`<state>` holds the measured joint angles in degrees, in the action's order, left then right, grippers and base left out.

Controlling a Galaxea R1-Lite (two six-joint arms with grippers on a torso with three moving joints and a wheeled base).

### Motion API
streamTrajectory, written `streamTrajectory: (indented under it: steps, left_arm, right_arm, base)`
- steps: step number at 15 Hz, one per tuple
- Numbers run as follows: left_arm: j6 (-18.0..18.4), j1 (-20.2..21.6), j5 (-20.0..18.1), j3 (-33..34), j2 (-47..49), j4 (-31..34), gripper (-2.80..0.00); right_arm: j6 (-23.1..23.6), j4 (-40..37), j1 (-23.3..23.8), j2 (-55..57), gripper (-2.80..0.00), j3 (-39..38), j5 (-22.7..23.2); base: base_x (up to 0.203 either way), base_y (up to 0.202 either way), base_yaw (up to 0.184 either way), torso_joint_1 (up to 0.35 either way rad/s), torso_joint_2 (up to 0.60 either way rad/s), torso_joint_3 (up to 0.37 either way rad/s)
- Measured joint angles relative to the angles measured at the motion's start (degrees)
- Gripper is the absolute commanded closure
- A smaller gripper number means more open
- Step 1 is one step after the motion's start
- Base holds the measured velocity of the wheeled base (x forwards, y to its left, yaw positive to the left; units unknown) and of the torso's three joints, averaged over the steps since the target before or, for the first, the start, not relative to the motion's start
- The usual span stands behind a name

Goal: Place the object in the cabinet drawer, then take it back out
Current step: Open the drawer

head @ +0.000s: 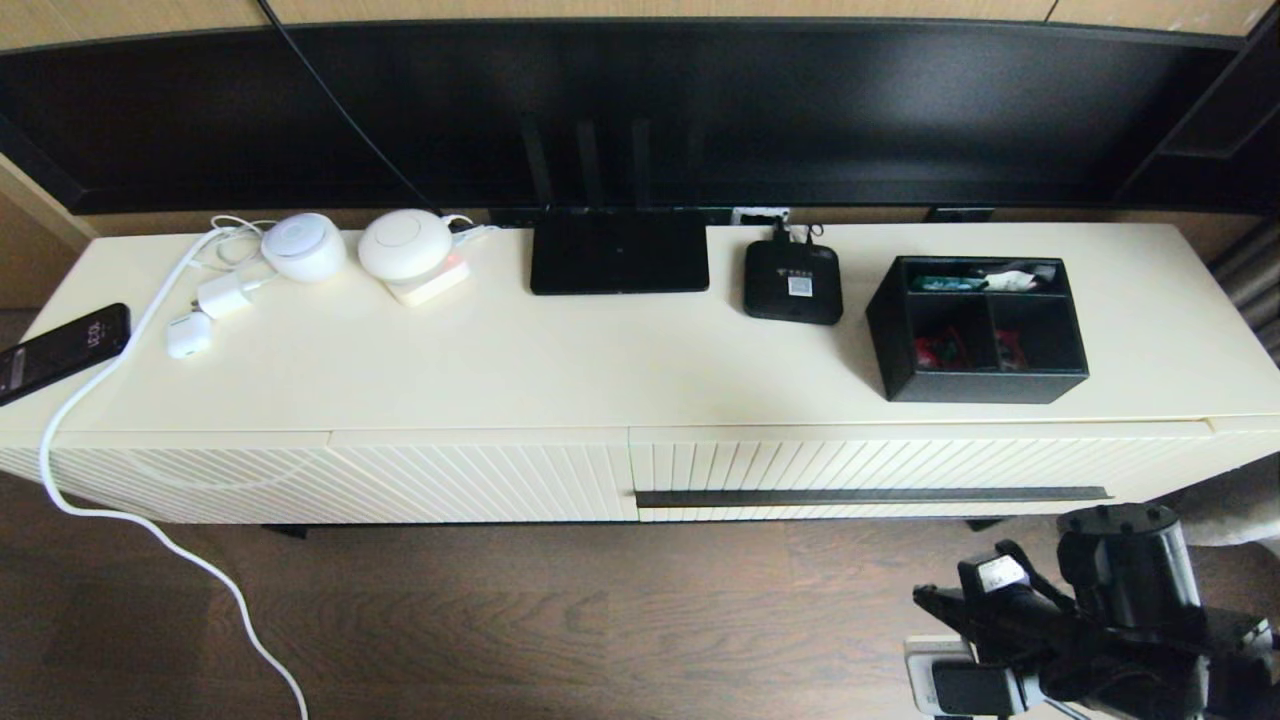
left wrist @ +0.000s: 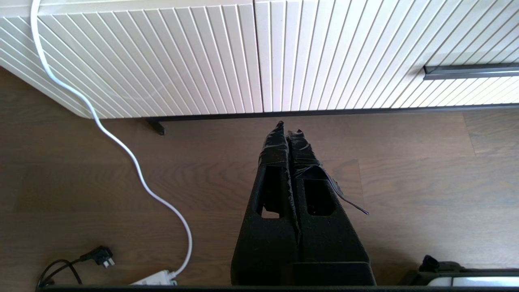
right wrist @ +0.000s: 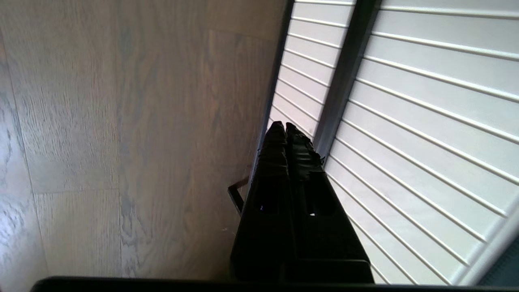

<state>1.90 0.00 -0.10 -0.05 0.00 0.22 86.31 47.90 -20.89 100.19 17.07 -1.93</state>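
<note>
1. Organizer box (head: 977, 330): sitting on the cabinet top (head: 600, 350), right end, beside the small black device (head: 792, 282); nothing is gripping it.
2. Drawer (head: 900, 470): sitting fully closed, bar handle (head: 870, 496) untouched; by this layout, no step is showing as done.
3. Right gripper (right wrist: 286, 127): hanging low before the handle, jaws pressed together, empty.
4. Left gripper (left wrist: 288, 129): idling over the floor (left wrist: 405, 182), jaws closed, empty.
5. Clearance: open floor is lying before the drawer; a white cable (left wrist: 121, 146) is trailing well left.
</note>
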Motion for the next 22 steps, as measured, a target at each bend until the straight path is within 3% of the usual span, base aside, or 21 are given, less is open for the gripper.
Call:
streamTrajectory:
  steps: [1,12,22]
  left_arm:
    - [0.0,0.0,0.0,0.0,0.0,0.0,0.0]
    - [0.0,0.0,0.0,0.0,0.0,0.0,0.0]
    - [0.0,0.0,0.0,0.0,0.0,0.0,0.0]
  right_arm:
    - [0.8,1.0,0.4,1.7,-2.8,-0.4,0.0]
    - [0.5,5.5,4.4,15.4,-2.8,8.4,1.7]
    - [-9.7,11.3,5.0,23.5,-2.8,14.4,2.4]
  base:
    - [0.0,0.0,0.0,0.0,0.0,0.0]
    - [0.0,0.0,0.0,0.0,0.0,0.0]
    - [0.0,0.0,0.0,0.0,0.0,0.0]
